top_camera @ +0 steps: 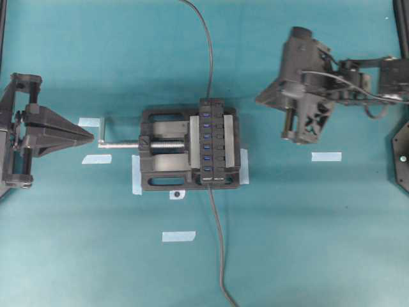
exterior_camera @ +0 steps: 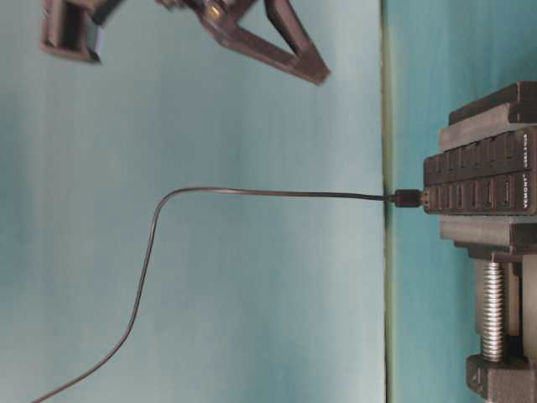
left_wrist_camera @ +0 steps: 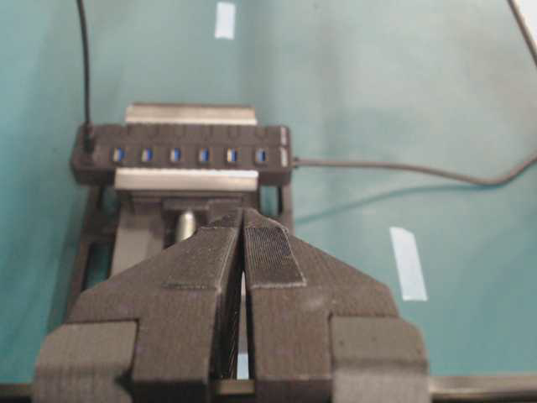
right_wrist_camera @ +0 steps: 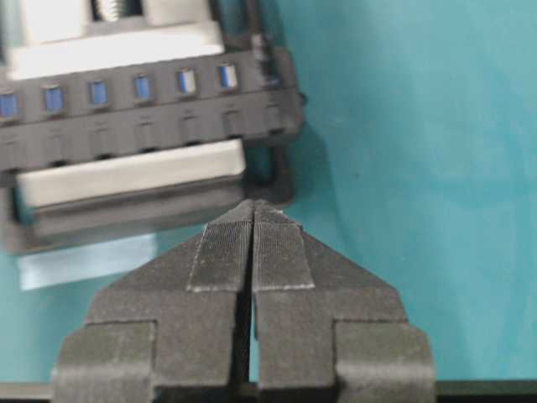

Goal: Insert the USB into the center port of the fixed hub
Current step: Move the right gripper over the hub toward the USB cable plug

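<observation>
The fixed hub (top_camera: 217,141) is a black bar clamped in a vise, with its blue slots facing up. The USB (exterior_camera: 407,199), a small black plug, stands upright in the end slot of the row (left_wrist_camera: 86,144). Its thin cable (top_camera: 209,64) rises away above the hub. The center port (top_camera: 206,137) (left_wrist_camera: 174,155) (right_wrist_camera: 141,86) shows blue and empty. My left gripper (top_camera: 94,134) (left_wrist_camera: 243,214) is shut and empty, left of the vise screw. My right gripper (top_camera: 299,138) (right_wrist_camera: 253,206) (exterior_camera: 319,77) is shut and empty, up off the table to the hub's right.
The black vise (top_camera: 163,173) is taped down, and its silver screw (top_camera: 121,145) points at the left gripper. The hub's own cable (top_camera: 217,243) runs along the table toward the front edge. Pale tape strips (top_camera: 326,156) (top_camera: 179,236) mark the teal table.
</observation>
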Motion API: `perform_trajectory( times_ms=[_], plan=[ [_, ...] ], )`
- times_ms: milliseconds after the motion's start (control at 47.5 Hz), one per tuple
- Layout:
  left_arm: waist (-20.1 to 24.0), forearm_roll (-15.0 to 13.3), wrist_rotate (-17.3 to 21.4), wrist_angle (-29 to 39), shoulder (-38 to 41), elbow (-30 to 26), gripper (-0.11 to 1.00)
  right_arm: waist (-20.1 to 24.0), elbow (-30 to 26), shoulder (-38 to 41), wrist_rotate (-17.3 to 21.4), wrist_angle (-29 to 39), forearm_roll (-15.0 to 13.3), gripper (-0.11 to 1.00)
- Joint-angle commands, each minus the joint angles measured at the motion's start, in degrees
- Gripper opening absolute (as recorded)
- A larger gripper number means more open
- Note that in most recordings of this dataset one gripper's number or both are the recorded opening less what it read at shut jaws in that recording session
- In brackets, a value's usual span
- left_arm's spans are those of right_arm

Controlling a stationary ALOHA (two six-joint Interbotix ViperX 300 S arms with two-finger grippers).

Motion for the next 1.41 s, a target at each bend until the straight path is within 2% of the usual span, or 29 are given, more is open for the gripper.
perform_trajectory(
  times_ms=[0, 442, 715, 968, 1388],
  plan=[
    [-0.2, 0.1, -0.1, -0.3, 0.3, -1.7, 0.0, -0.1, -2.2, 1.1, 0.3, -0.4, -0.7, -0.02],
    [-0.2, 0.1, -0.1, -0.3, 0.3, -1.6, 0.0, -0.2, -7.1, 9.0, 0.3, -1.0, -2.5, -0.02],
    [-0.2, 0.2, -0.1, -0.3, 0.3, -1.5, 0.0, -0.1, -9.4, 12.9, 0.3, -2.4, -2.5, -0.02],
    [-0.2, 0.1, -0.1, -0.3, 0.3, -1.4, 0.0, 0.0, -9.8, 14.7, 0.3, -4.8, -2.5, -0.02],
    [-0.2, 0.1, -0.1, -0.3, 0.3, -1.3, 0.0, 0.0, -10.2, 15.9, 0.3, -5.2, -2.5, -0.02]
  ],
)
